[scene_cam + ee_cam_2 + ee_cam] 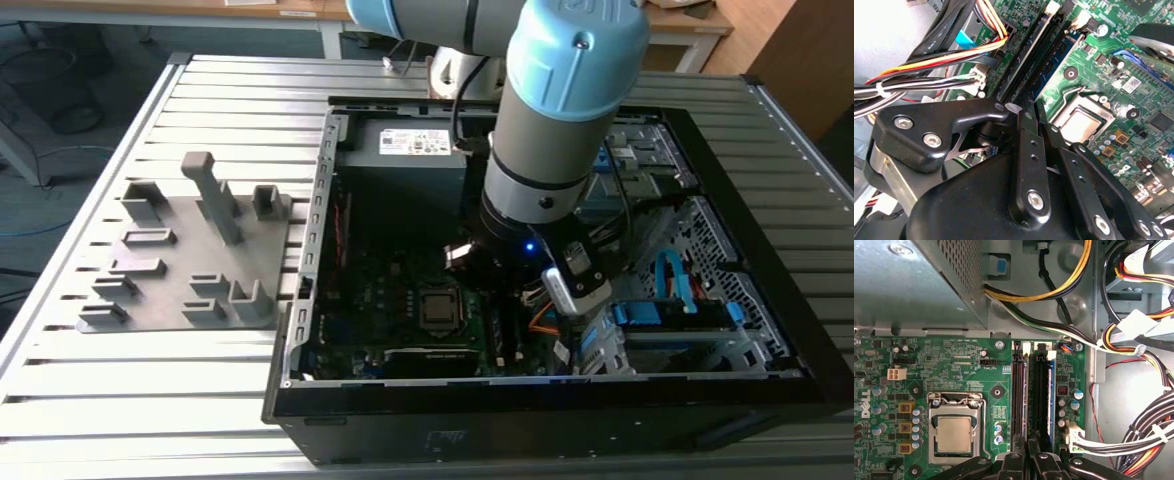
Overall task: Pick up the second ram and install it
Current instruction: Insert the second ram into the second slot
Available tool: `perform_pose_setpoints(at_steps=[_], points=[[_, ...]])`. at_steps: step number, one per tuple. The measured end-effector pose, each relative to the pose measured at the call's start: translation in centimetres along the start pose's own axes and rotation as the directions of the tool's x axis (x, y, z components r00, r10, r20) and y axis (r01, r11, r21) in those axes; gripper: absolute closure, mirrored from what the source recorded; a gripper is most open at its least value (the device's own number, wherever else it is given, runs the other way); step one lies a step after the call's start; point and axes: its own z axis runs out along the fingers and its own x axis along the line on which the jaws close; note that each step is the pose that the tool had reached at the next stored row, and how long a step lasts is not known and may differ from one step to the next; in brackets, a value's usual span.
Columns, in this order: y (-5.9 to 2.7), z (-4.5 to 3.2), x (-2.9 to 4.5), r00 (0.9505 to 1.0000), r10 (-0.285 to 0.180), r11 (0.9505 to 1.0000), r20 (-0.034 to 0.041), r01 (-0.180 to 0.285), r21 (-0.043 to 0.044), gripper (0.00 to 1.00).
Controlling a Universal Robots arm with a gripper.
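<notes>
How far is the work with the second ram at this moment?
Done: one blue stick already stands in the memory slots. In hand: the gripper is low over those slots, at the end of a thin grey edge that is probably the second ram, already in a slot. Left: I cannot see whether it is fully seated, and the arm is inside the case.

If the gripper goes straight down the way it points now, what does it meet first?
Most likely the RAM slots on the motherboard: in the first wrist view the gripper sits right over their end, beside the CPU socket. Depth is unclear.
</notes>
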Motion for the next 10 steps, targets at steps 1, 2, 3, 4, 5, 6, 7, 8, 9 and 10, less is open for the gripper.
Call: perform_pose_setpoints(at_steps=[1,2,3,4,5,6,7,8,9,10], points=[[0.00,0.00,0.00,1.0000,0.000,1.0000,0.0000,0.000,0.0000,0.86],[0.00,0.02,0.00,1.0000,0.000,1.0000,0.0001,0.000,-0.0002,0.86],[0.00,0.02,0.00,1.0000,0.000,1.0000,0.0001,0.000,-0.0002,0.86],[0.00,0.02,0.00,1.0000,0.000,1.0000,0.0001,0.000,-0.0003,0.86],[0.01,0.04,-0.01,1.0000,0.000,1.0000,0.0002,0.000,-0.0008,0.85],[0.01,0.04,-0.01,1.0000,0.000,1.0000,0.0001,0.000,-0.0007,0.80],[0.01,0.03,-0.01,1.0000,0.000,1.0000,0.0002,0.000,-0.0006,0.80],[0.01,0.03,-0.01,1.0000,0.000,1.0000,0.0002,0.000,-0.0005,0.80],[0.01,0.03,-0.01,1.0000,0.000,1.0000,0.0002,0.000,-0.0004,0.73],[0.00,-0.01,-0.01,1.0000,0.000,1.0000,0.0001,0.000,-0.0002,0.73]])
